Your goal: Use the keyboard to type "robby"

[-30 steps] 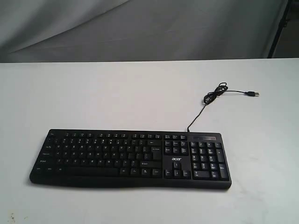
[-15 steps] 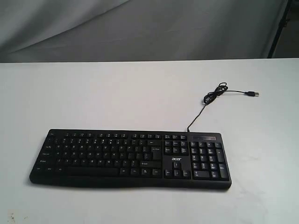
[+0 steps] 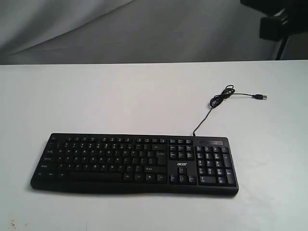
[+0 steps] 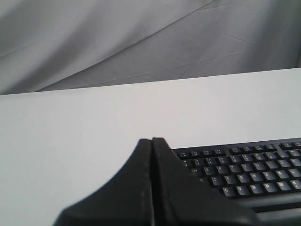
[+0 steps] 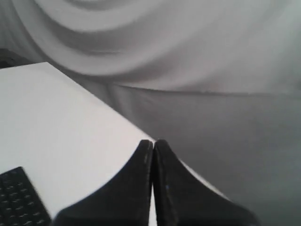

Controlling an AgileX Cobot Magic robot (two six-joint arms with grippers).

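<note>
The wide black plastic keyboard (image 3: 134,163) with white legends lies flat on the white desk (image 3: 96,96), its thin black cable (image 3: 213,102) coiling behind the number pad. The left gripper (image 4: 151,143) and right gripper (image 5: 153,143) each have their 2 jaws pressed together, empty, neither touching the keyboard.

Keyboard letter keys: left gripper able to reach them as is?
Probably yes. Nothing lies on the keyboard, and the left gripper, jaws shut, faces its key rows with nothing in between.
</note>
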